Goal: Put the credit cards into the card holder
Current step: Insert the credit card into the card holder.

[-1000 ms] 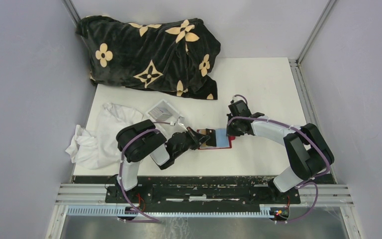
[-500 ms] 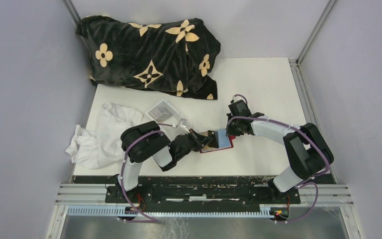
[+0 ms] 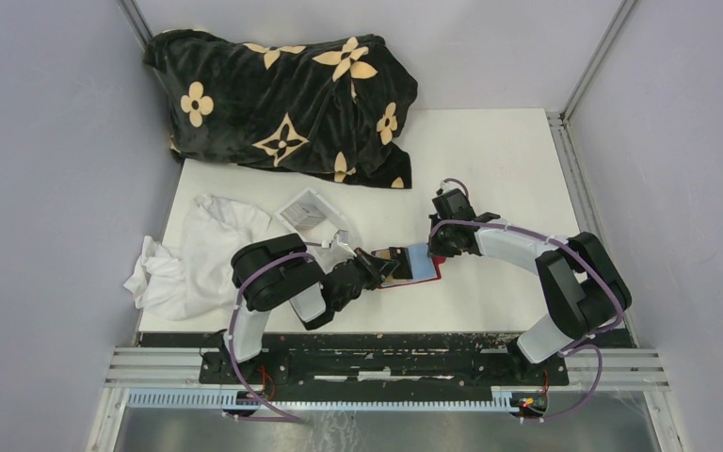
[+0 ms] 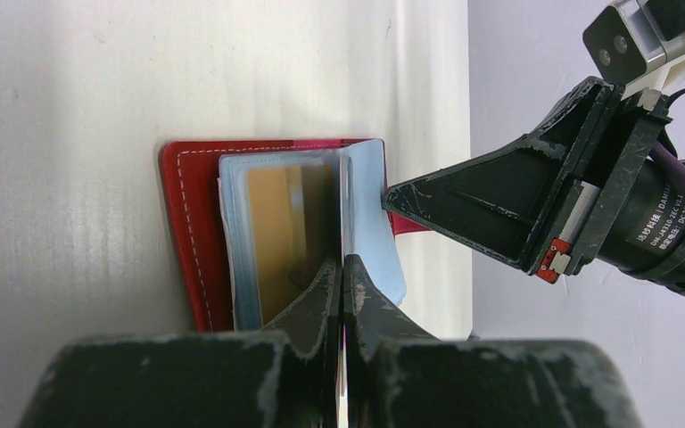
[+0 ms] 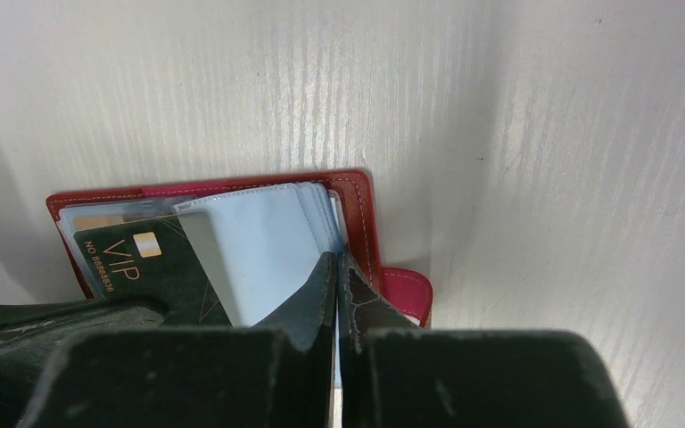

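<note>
Card holder: the small red leather-like folding wallet [image 4: 185, 223] is lying open on the white table [image 5: 517, 116], mid-frame in the overhead view.
Left gripper [image 4: 341, 265]: its jaws are pinching tight on the dark grey "VIP" plastic card [image 5: 129, 267], lower left of the right wrist view.
Right gripper [image 5: 337, 260]: it is clamping narrow on a pale blue clear sleeve page [image 5: 259, 245] — holding it raised.
Doing it well: I'd be sliding the card in flat and square — slowly, sleeve taut.
Risk: a tilted corner is likely to be snagging the sleeve edge.
</note>
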